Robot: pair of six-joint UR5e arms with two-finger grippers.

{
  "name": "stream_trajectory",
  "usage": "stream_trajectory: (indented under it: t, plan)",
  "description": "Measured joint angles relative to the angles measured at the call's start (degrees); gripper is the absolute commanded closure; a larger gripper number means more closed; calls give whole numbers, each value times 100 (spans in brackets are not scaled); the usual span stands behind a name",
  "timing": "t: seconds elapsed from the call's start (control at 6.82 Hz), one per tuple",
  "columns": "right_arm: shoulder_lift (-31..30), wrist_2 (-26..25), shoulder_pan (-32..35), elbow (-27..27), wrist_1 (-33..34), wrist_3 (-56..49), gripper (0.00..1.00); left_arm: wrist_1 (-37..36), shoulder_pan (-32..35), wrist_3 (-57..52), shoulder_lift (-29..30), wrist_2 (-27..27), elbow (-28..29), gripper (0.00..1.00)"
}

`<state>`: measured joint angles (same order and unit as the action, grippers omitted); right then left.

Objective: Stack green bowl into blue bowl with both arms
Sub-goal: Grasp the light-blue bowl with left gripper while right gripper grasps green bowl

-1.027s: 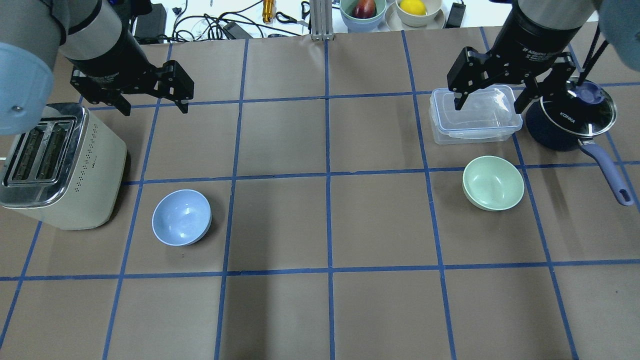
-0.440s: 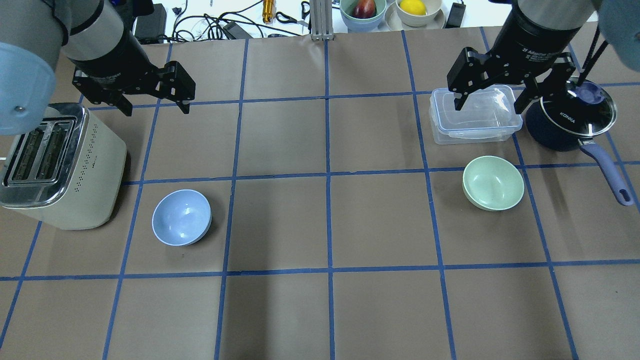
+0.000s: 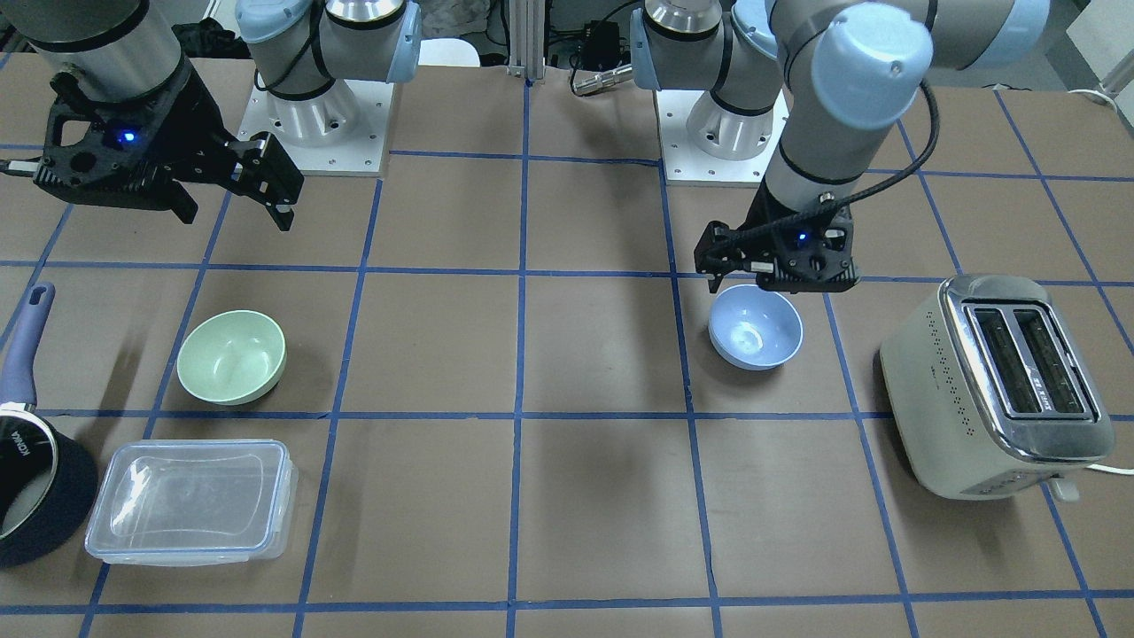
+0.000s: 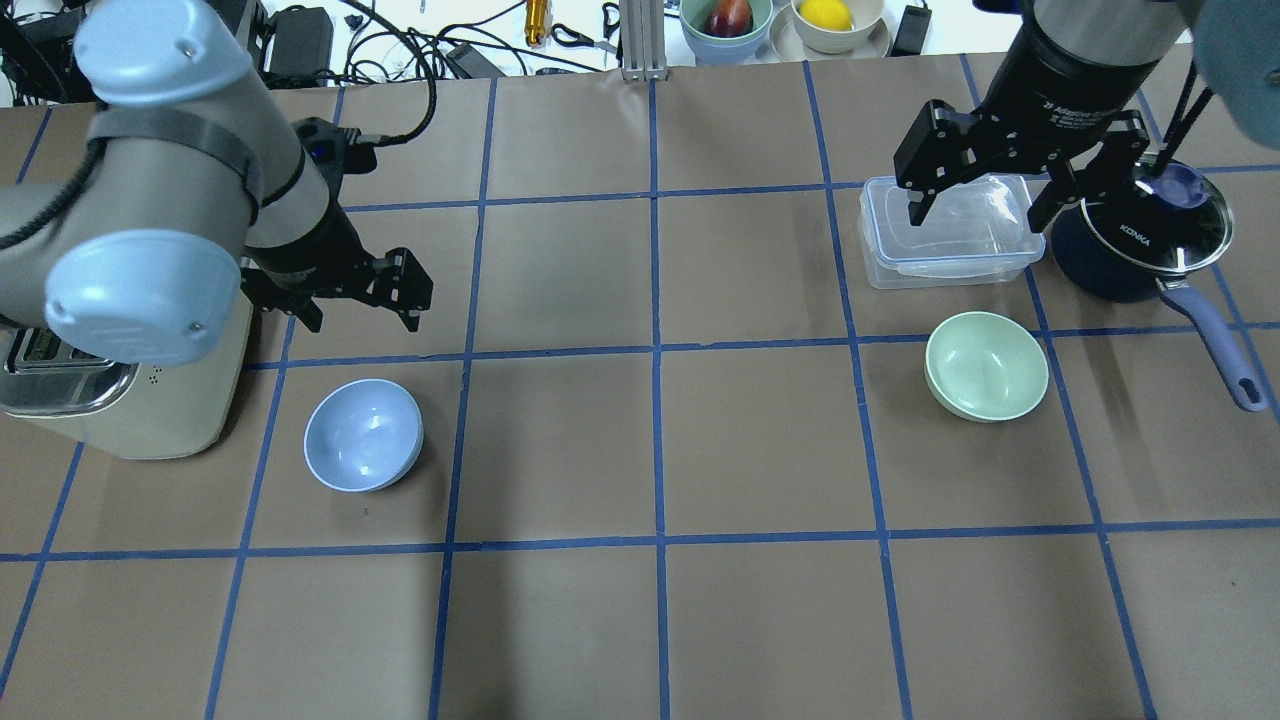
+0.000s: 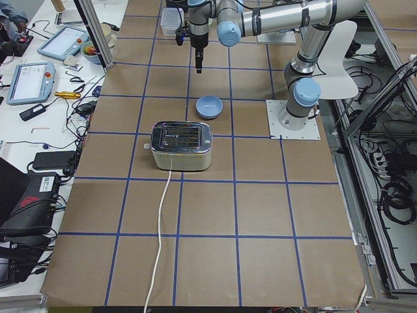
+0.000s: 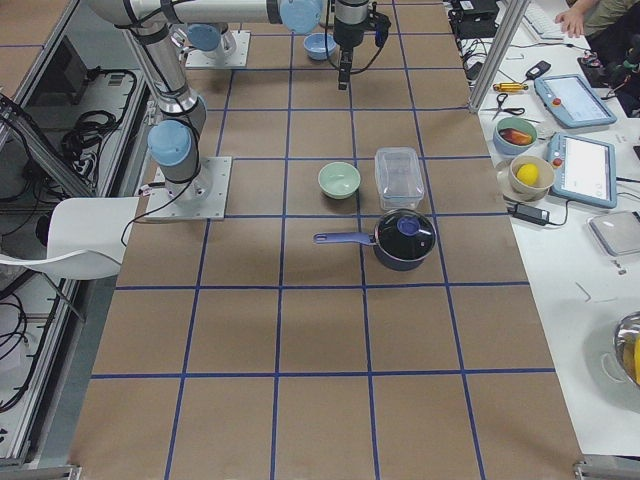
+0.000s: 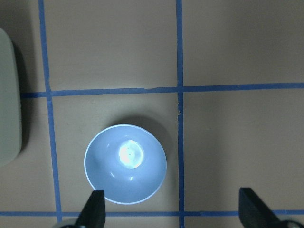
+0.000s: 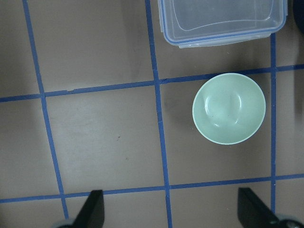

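Left gripper (image 4: 360, 315), wide open and empty, has come down from higher up to hang above the blue bowl (image 4: 363, 435) near the table's left edge. Right gripper (image 4: 978, 212), equally open and empty, stays high above the table near the green bowl; the green bowl (image 4: 986, 366) rests toward the right edge.

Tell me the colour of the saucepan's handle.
Muted purple-blue; the saucepan handle shows best in the overhead view.

The table (image 4: 760, 440) holds green bowl (image 4: 986, 365), blue bowl (image 4: 362, 434), toaster (image 4: 170, 420), container (image 4: 950, 250), saucepan (image 4: 1110, 275).
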<state>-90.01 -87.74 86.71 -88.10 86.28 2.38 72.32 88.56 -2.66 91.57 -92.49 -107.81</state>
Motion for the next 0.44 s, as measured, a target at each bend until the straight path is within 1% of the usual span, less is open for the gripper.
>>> stream_trajectory:
  t: [0.15, 0.29, 0.44]
  plan:
    - [-8, -6, -3, 18, 0, 7, 0, -603, -1, -2, 160, 0, -561, 0]
    - [-32, -11, -3, 34, -6, 13, 0, -1276, -1, -5, 299, -8, -1141, 10]
    - [-55, -12, 0, 30, -11, 15, 0, -1750, -3, -20, 415, -23, -1522, 43]
